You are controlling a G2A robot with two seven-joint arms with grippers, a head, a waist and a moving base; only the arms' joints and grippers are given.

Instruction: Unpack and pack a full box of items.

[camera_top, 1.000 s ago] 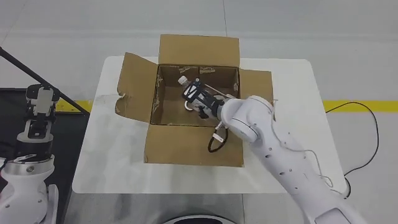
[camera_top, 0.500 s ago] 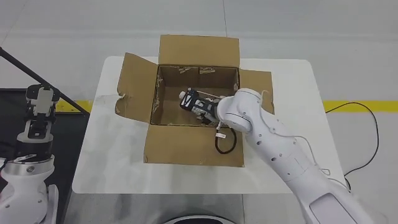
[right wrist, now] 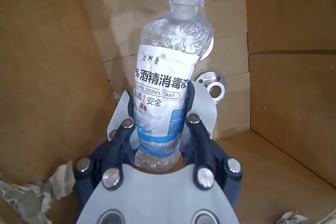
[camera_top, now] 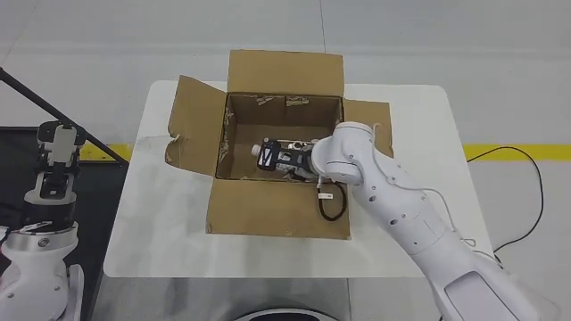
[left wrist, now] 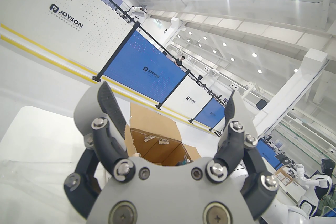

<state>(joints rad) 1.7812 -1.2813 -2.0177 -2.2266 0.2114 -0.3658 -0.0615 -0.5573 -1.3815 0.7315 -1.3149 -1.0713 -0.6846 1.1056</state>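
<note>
You have the right gripper (right wrist: 160, 95) clamped on the bottle (right wrist: 170, 51) in the box (camera_top: 285, 71) by a flange (right wrist: 214, 86), most work seemingly left; the left gripper (left wrist: 168, 92) gapes at 9 o'clock.

**Print on the bottle label and the hall panels**

You will find the clearest print on the bottle (right wrist: 172, 33). Its white label (right wrist: 160, 88) carries a large black line of characters. Below that sit a smaller line in Latin capitals inside an outlined band, a short red word, and fine print on a blue band. Seen from above, it lies in the box (camera_top: 277, 209) with its cap toward 9 o'clock, and the print is too small to read. In the left wrist view, a white panel (left wrist: 65, 25) and a blue panel (left wrist: 141, 78) each carry a logo with one word.
</note>
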